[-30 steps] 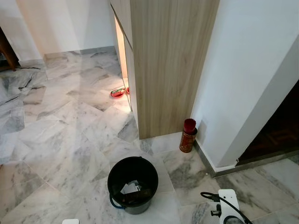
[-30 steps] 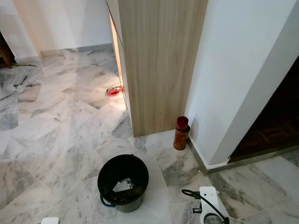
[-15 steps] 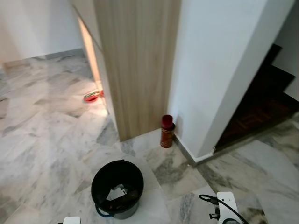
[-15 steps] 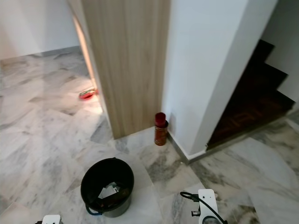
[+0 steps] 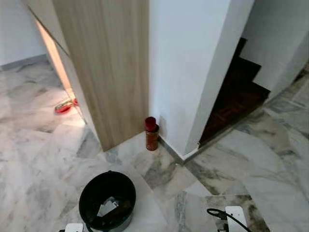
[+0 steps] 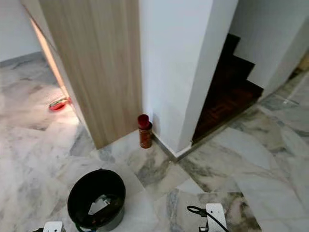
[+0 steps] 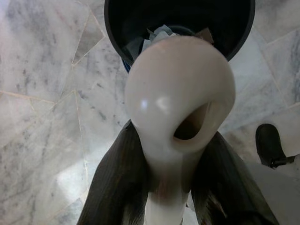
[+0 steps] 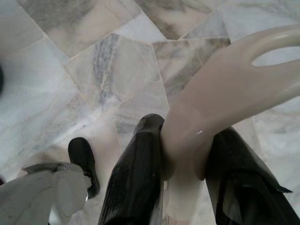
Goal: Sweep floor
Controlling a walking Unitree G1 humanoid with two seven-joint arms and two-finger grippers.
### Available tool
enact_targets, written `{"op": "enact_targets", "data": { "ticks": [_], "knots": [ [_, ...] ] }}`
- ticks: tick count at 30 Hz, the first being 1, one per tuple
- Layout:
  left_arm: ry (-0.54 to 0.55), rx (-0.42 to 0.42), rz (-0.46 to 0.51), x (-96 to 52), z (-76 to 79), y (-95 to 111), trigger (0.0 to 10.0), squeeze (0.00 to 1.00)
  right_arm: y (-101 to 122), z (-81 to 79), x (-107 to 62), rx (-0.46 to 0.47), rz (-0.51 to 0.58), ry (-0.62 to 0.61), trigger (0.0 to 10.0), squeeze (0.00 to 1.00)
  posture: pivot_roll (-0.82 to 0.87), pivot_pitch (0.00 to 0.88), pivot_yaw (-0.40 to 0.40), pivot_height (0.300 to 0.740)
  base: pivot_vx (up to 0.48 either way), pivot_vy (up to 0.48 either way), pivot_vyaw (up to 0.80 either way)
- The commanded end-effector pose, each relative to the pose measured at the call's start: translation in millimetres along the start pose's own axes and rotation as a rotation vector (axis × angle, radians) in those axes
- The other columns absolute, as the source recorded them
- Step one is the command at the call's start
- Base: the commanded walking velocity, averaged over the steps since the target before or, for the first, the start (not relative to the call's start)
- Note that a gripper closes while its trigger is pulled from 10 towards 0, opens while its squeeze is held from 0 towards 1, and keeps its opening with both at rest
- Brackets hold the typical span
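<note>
In the left wrist view my left gripper (image 7: 171,140) is shut on a cream plastic handle (image 7: 178,93) with a hole in its rounded end. That handle is on the near side of the black bucket (image 7: 234,28), which holds scraps of paper. My right gripper (image 8: 187,136) is shut on a second cream handle (image 8: 225,79) with a looped end, above bare marble floor (image 8: 93,70). From the head, the bucket (image 5: 107,200) stands on the floor just before me, between the white ends of my arms, the left (image 5: 73,227) and the right (image 5: 235,215).
A red can (image 5: 151,134) stands at the foot of a wood cabinet (image 5: 106,63) and white pillar (image 5: 188,63). Dark stairs (image 5: 236,92) rise behind the pillar. A small red object (image 5: 63,106) lies on the floor at the left. Open marble floor (image 5: 270,159) spreads to the right.
The camera has swung to the right: cabinet, can and bucket have slid left in the picture and the dark stairs have come into view. Both handles stay gripped.
</note>
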State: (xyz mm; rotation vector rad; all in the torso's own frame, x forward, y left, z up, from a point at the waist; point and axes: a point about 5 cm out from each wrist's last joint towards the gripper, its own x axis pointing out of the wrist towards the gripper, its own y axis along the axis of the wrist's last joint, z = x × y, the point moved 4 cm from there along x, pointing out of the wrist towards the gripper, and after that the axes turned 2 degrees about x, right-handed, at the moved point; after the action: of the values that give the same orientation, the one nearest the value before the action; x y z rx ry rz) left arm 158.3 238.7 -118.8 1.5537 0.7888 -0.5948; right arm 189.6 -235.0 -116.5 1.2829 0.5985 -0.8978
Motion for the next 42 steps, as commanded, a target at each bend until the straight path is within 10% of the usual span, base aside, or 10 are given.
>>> {"op": "enact_targets", "data": {
  "ticks": [1,42],
  "knots": [
    [-0.005,0.038,-0.002,0.3,-1.1,0.7,10.0,0.00,-5.4,7.3,-0.5,0.008,-0.019,-0.008,10.0,0.00,-0.01,0.000,0.017,0.740,0.000,0.000,-0.73],
    [-0.013,0.024,0.034,4.4,7.0,12.9,10.0,0.00,-13.9,9.2,-2.3,-0.014,-0.030,-0.017,10.0,0.00,-0.03,0.000,0.007,0.740,0.000,-0.052,-0.72]
  ]
}}
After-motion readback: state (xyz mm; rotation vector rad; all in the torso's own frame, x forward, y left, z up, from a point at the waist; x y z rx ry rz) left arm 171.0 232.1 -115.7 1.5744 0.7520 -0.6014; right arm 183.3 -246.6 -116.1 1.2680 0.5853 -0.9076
